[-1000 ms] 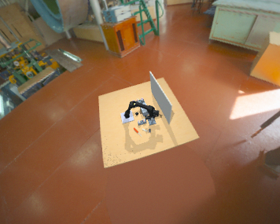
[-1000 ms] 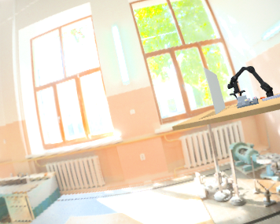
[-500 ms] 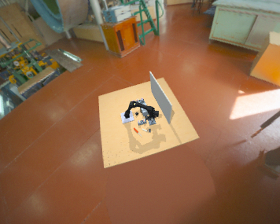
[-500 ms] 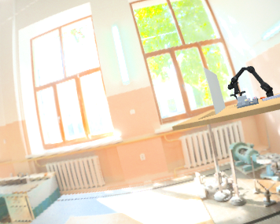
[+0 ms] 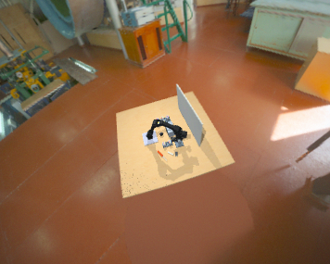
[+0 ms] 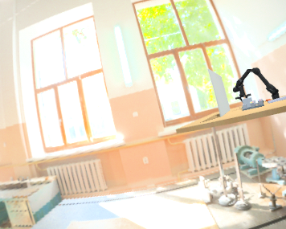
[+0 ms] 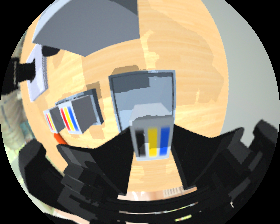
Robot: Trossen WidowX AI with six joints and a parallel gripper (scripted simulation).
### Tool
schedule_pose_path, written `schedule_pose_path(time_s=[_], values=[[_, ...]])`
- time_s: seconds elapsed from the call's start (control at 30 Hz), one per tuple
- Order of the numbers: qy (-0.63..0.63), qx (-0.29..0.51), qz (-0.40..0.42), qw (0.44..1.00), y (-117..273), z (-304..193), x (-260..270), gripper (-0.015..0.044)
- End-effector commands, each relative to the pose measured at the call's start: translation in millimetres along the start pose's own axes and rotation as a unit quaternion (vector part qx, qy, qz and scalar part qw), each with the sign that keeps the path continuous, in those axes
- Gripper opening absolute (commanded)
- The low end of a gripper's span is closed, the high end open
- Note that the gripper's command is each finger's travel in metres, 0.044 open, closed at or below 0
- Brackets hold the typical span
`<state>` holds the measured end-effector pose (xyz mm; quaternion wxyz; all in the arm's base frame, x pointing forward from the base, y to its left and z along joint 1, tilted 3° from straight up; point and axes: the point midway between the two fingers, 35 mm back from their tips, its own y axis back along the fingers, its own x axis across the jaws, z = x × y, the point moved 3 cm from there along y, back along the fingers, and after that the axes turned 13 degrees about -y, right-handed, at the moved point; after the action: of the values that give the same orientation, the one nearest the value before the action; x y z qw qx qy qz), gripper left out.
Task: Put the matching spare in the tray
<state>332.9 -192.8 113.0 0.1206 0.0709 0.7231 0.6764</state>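
The gripper (image 5: 183, 134) (image 6: 243, 97) (image 7: 149, 125) is partly open, its fingers closed on a grey block (image 7: 152, 131) that sits between them. The block's striped face is turned toward the wrist camera, with black, yellow and blue bars side by side from left to right in that view. The bars run up and down the face, in line with its longer side, while a paler grey top slopes away toward the tray (image 7: 163, 95). The whole block's long axis seems to follow the bars, though foreshortening makes that hard to be sure of.

In the wrist view the block overlaps the near part of the tray, a rectangular blue-grey one with a thin dark rim; whether the two touch cannot be told. The tray lies on the wooden tabletop (image 5: 133, 168) (image 6: 207, 123) (image 7: 200, 65), its longer sides running roughly the same way as the bars.

To the left in the wrist view, two striped blocks (image 7: 69, 117) (image 7: 49, 121) stand side by side, near an orange-red piece (image 5: 160, 154) (image 7: 59, 138). An upright grey panel (image 5: 189, 114) (image 6: 219, 91) stands on the tabletop.
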Motion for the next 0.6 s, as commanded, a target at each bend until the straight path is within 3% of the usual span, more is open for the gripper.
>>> schedule_pose_path(time_s=[0.0, 0.57], values=[[0.002, -0.004, 0.004, 1.000, -5.7, 1.2, 2.2, 0.0000], [0.002, -0.004, 0.004, 1.000, -16.8, 1.9, 5.2, 0.0000]])
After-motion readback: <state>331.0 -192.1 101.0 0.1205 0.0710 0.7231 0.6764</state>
